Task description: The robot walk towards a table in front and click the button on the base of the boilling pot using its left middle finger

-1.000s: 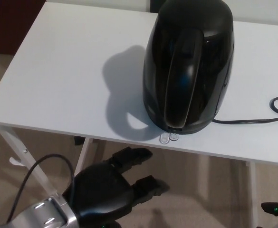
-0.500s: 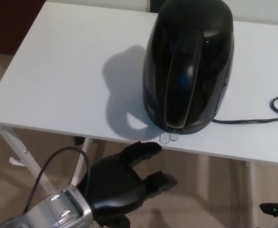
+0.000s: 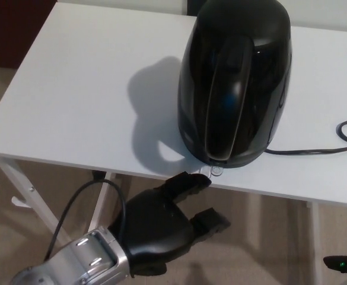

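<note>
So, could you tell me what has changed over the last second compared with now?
The left hand has moved forward and to the right, fingers apart, so its upper fingertip now reaches the table edge just beside the clear button at the kettle base. It holds nothing. The kettle, its cord and the table have stayed put.
</note>
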Robot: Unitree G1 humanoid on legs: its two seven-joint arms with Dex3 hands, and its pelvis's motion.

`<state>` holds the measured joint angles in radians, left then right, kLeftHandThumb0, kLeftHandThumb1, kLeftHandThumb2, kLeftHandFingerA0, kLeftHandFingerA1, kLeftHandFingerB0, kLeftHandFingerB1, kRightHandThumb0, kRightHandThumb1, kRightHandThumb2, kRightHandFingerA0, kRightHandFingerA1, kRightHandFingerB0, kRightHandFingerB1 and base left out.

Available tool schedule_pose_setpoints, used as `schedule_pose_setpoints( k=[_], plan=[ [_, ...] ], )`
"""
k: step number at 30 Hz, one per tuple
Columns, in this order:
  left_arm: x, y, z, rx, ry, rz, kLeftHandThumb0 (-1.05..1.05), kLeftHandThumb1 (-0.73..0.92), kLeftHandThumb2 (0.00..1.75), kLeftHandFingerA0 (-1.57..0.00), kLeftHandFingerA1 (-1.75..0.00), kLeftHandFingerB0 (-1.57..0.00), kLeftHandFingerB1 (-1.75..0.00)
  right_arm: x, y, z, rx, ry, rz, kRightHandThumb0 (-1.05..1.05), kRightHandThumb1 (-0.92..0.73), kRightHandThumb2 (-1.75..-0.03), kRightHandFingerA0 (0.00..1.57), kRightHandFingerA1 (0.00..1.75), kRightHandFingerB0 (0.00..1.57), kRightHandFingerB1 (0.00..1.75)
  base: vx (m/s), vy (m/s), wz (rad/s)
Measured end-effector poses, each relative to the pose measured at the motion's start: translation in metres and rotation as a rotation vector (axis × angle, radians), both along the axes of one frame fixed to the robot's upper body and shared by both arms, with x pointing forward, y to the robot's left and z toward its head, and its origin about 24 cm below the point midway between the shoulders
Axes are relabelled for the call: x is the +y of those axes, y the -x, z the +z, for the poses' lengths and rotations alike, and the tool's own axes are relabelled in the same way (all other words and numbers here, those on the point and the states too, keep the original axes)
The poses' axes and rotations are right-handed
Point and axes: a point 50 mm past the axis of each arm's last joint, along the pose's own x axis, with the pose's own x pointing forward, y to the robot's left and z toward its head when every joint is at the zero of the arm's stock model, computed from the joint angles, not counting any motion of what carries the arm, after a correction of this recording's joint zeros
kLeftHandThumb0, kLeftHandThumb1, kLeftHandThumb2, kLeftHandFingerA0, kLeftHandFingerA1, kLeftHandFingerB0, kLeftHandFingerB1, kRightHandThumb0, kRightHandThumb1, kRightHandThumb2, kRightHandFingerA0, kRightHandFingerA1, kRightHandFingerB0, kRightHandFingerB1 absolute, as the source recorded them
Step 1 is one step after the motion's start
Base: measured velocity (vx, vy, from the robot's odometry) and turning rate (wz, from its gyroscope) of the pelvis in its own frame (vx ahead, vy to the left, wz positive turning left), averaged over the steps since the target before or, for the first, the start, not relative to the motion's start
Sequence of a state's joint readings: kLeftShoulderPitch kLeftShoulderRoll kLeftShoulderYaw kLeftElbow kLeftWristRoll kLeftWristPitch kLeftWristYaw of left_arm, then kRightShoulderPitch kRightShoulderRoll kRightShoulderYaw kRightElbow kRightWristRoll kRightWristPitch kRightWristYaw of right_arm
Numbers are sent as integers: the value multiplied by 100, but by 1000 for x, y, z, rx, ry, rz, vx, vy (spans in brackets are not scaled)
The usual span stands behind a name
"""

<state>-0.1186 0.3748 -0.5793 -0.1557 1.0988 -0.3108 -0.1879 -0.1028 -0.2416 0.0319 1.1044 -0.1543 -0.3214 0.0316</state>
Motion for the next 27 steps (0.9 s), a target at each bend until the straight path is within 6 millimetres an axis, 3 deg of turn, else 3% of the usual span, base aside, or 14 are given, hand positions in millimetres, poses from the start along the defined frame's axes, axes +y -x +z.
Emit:
schedule_pose_setpoints(
  k=[26,27],
  plan=[
    [-17,-20,-1,-19,-25,16,-31,25,86,-7,-50,-6,-50,1,-4,2,-6,1,9,-46,-49,-81,56,61,34,51,0,0,0],
    [-17,-20,-2,-17,-29,16,-68,44,73,-17,-39,-14,-36,1,-4,2,-6,1,10,-46,-49,-81,56,61,34,51,0,0,0]
  ],
)
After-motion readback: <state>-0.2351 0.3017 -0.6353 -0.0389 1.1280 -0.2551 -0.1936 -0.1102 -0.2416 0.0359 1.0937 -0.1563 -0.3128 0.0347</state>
